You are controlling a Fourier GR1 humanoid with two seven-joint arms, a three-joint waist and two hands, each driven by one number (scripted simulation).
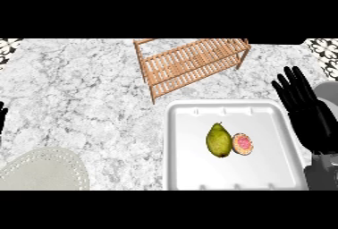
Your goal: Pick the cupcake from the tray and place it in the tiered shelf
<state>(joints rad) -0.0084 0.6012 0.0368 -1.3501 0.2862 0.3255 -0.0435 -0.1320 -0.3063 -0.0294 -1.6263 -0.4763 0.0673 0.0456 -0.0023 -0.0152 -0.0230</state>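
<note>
1. While the cupcake [242, 144] lies on the white tray [191, 172], no part of the task counts as done. It shows a pink top inside a brown rim and sits near the tray's middle, just right of a green fruit [219, 140]. Whether the two touch cannot be told.
2. Right hand [309, 117]: it shows at the view's right, over the tray's right rim. Its fingers are straight and spread apart, pointing away from the robot. It holds nothing and is apart from the cupcake.
3. Left hand [2, 117]: only a dark sliver shows at the view's left edge, well apart from the tray. Whether it is spread or closed cannot be told.
4. Tiered shelf [191, 62]: a wooden slatted rack stands on the marble counter [79, 89] just beyond the tray's far edge, turned at an angle. The cupcake is not on it.
5. Other items: a pale round mat [43, 172] lies at the lower left, well apart from the tray.
6. Progress, as judged: neither the pick nor the placing has begun. The remaining steps are to bring the right hand over the cupcake, close on it, lift it clear of the tray, carry it to the shelf and set it on a tier.
7. Caution, as judged: the fruit lies just beside the cupcake, so a grasp from the right side looks less likely to disturb it.
</note>
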